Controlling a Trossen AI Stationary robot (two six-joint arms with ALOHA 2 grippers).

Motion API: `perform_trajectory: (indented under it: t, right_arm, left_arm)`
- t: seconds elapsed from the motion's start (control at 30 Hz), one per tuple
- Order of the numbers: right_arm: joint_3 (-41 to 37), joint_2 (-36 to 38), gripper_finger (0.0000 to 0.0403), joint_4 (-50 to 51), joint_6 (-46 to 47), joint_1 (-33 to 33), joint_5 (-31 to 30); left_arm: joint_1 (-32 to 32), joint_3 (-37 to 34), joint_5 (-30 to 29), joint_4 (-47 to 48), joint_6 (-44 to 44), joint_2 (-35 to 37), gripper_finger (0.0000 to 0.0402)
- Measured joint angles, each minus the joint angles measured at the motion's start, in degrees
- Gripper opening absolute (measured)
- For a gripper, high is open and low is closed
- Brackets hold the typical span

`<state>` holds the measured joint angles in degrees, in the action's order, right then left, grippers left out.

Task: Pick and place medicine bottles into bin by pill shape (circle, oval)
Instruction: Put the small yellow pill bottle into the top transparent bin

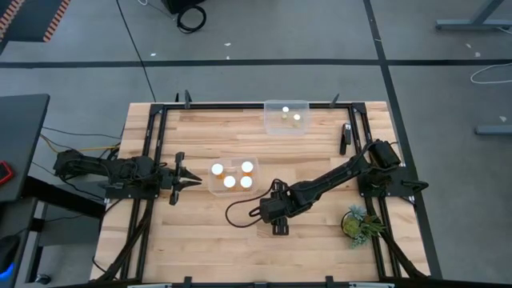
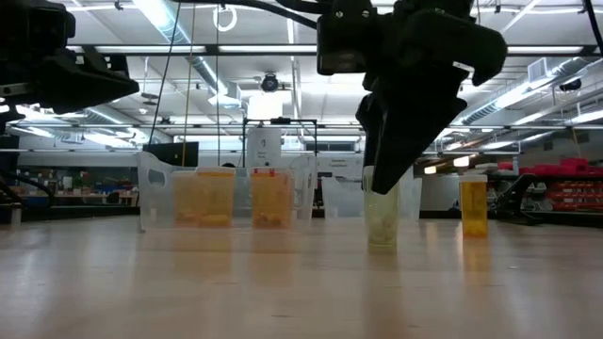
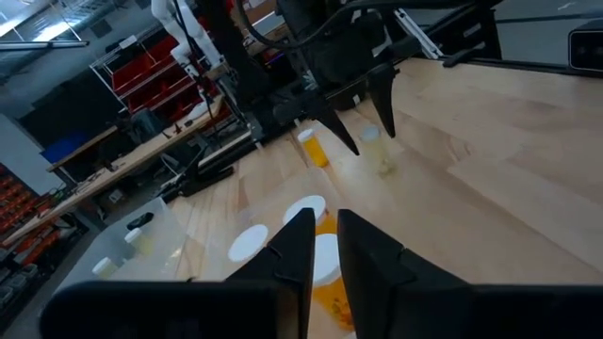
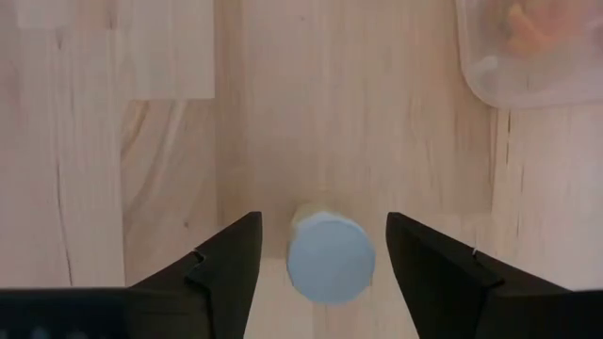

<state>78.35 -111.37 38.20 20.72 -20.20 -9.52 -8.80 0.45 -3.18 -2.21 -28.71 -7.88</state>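
Pale wood planks make up the table [image 1: 200, 240], framed by dark rails, and both arms reach in over it from the side edges. Near the middle sits a clear bin [image 1: 233, 177] holding four medicine bottles [image 1: 230, 182] with white caps. A second clear bin [image 1: 286, 117] stands against the far edge with two smaller bottles [image 1: 296, 118] inside. A small green plant [image 1: 358, 223] sits near the right edge, toward the near side.

Judging by the layout, the step in hand is a pick: the right arm stretches from the right edge toward the table's centre, and the right gripper [image 4: 323, 259] hangs over a lone bottle [image 4: 330, 256] standing upright on bare wood, just to the near-right of the middle bin. Its fingers stand apart, one on each side of the white cap, with a gap on both sides, so nothing is gripped yet. The next move probably calls for closing squarely on the cap or body, lifting straight up, then carrying the bottle to whichever bin matches its pill shape. The pills cannot be read from here.

Another orange bottle [image 2: 473, 207] stands loose on the wood nearby in the low view.

The left gripper [image 1: 189, 182] waits just left of the middle bin, fingers pressed nearly together and empty.
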Motion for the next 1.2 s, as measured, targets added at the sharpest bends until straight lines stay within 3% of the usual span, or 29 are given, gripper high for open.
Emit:
perform_trajectory:
  t: [0.2, 0.67, 1.2]
  right_arm:
    - [0.0, 0.0, 0.0217, 0.3, -1.2, -0.2, -0.9]
    - [0.0, 0.0, 0.0131, 2.3, -1.2, 0.1, -1.0]
    - [4.8, 0.3, 0.0132, 10.0, -7.0, 6.0, -1.0]
  left_arm:
    - [0.0, 0.0, 0.0, 0.0, 0.0, 0.0, 0.006]
    - [0.0, 0.0, 0.0, -0.1, 0.0, 0.0, 0.0057]
    - [0.0, 0.0, 0.0, -0.1, 0.0, 0.0, 0.0051]
